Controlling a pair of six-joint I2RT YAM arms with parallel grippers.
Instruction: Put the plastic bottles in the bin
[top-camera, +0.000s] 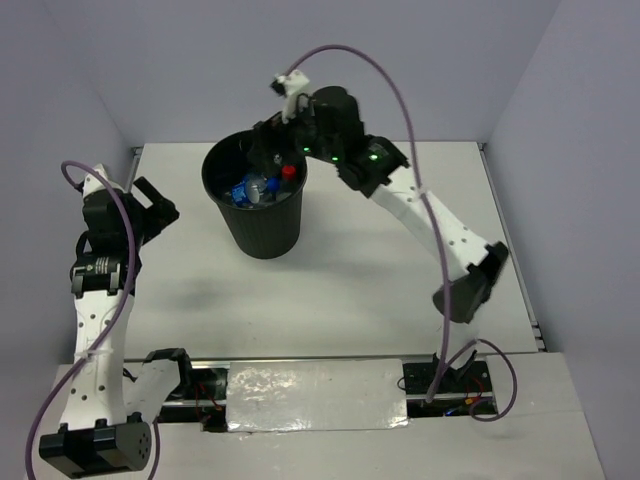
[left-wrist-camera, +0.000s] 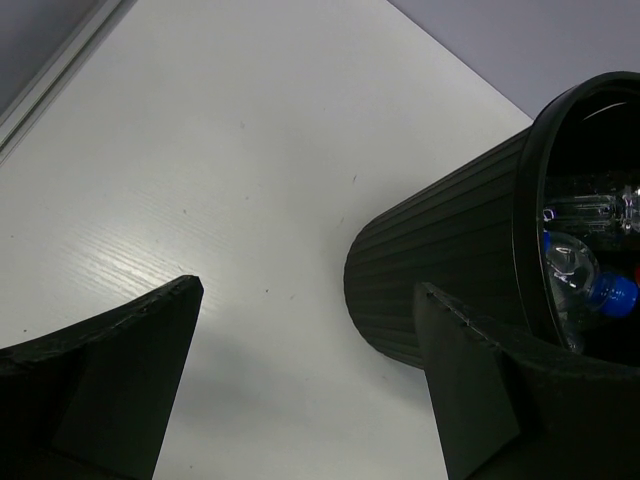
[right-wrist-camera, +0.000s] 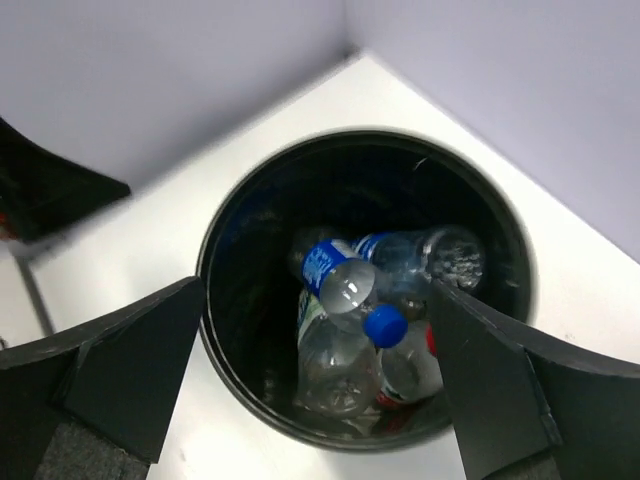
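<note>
The black bin (top-camera: 262, 225) stands at the back middle of the table. Several clear plastic bottles (top-camera: 258, 188) with blue and red caps and labels lie inside it; the right wrist view shows them (right-wrist-camera: 360, 330) piled in the bin (right-wrist-camera: 240, 350). My right gripper (top-camera: 268, 150) hangs open and empty right above the bin's mouth, its fingers (right-wrist-camera: 130, 360) spread to either side of it. My left gripper (top-camera: 160, 205) is open and empty, high over the table left of the bin (left-wrist-camera: 440, 270), with bottles (left-wrist-camera: 580, 285) visible through the bin's mouth.
A white table (top-camera: 350, 290) with a raised rim along its left and right edges (top-camera: 515, 250). Purple cables loop over both arms. Grey walls close in behind the bin.
</note>
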